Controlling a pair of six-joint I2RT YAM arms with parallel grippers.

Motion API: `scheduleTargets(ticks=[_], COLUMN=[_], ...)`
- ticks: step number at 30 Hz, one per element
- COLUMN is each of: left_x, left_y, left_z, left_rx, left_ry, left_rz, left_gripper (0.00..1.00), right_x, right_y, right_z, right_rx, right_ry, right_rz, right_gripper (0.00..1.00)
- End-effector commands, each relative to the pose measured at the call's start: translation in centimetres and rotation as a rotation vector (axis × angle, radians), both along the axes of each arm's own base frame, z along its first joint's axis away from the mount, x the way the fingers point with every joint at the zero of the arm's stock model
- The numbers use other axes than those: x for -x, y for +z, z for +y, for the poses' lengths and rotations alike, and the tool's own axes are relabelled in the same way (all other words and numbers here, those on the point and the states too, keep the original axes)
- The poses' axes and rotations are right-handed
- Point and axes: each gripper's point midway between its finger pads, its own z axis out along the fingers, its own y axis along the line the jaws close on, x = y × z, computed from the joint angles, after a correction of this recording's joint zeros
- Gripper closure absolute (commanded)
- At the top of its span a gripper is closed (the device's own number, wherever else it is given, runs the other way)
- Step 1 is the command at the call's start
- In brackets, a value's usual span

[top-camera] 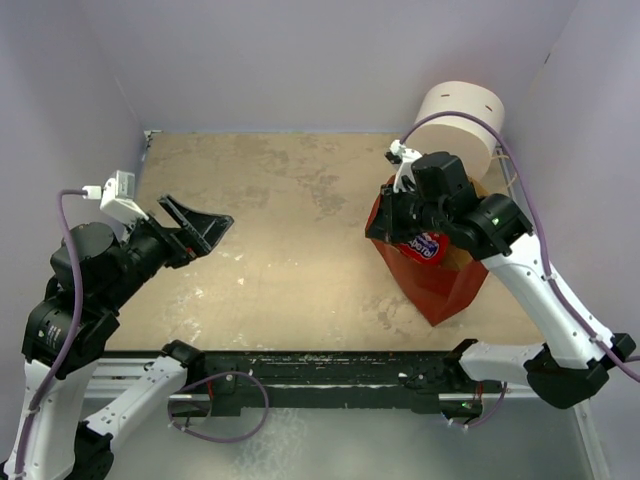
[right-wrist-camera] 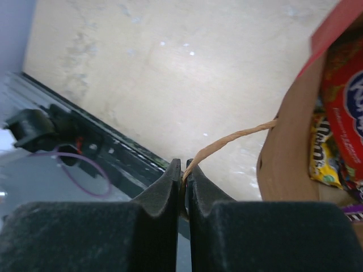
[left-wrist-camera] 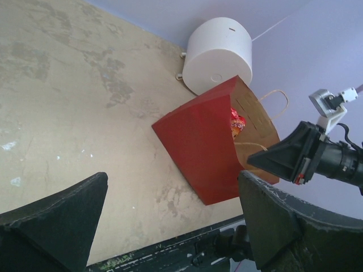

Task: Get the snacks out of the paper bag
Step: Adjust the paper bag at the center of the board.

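Observation:
The red-brown paper bag stands at the right of the table, tilted, mouth up. It also shows in the left wrist view. Inside it lie a red cartoon-printed bag and a yellow packet; the red bag shows from above too. My right gripper is shut on the bag's thin string handle, and sits over the bag's left rim. My left gripper is open and empty at the left of the table, far from the bag.
A white cylinder stands at the back right, just behind the bag; it also shows in the left wrist view. A black rail runs along the table's near edge. Lilac walls close in the back and both sides.

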Motion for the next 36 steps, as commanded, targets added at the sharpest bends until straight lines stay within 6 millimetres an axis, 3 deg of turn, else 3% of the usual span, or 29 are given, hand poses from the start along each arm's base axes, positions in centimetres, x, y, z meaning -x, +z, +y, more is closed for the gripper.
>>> scheduleTargets(ticks=[1, 3, 6, 11, 14, 18, 21, 26, 36], left_x=[0.5, 0.5, 0.4, 0.3, 0.3, 0.1, -0.2, -0.4, -0.7], left_y=[1.0, 1.3, 1.6, 1.6, 1.7, 2.0, 2.4, 3.1, 3.8], left_z=[-0.8, -0.5, -0.1, 0.1, 0.6, 0.9, 1.0, 1.2, 1.8], left_rx=[0.062, 0.056, 0.044, 0.029, 0.013, -0.012, -0.029, -0.061, -0.126], left_ry=[-0.038, -0.028, -0.012, -0.001, 0.017, 0.031, 0.036, 0.038, 0.049], left_rz=[-0.021, -0.031, -0.048, -0.055, -0.062, -0.080, -0.090, -0.117, -0.155], left_gripper=[0.01, 0.01, 0.01, 0.01, 0.01, 0.01, 0.01, 0.01, 0.01], right_x=[-0.3, -0.4, -0.5, -2.5, -3.0, -3.4, -3.4, -4.6, -8.4], right_y=[4.8, 5.7, 6.6, 8.5, 10.2, 12.2, 12.8, 12.4, 6.9], right_z=[3.2, 3.1, 2.0, -4.4, -9.6, -16.5, -19.4, -20.6, -24.3], right_rx=[-0.232, -0.218, -0.160, 0.040, 0.146, 0.318, 0.433, 0.506, 0.419], right_ry=[0.030, 0.038, 0.022, -0.215, -0.406, -0.696, -0.834, -0.901, -0.938], right_rz=[-0.045, -0.062, -0.086, -0.251, -0.383, -0.525, -0.567, -0.583, -0.386], right_gripper=[0.87, 0.80, 0.59, 0.15, 0.03, 0.00, 0.00, 0.00, 0.00])
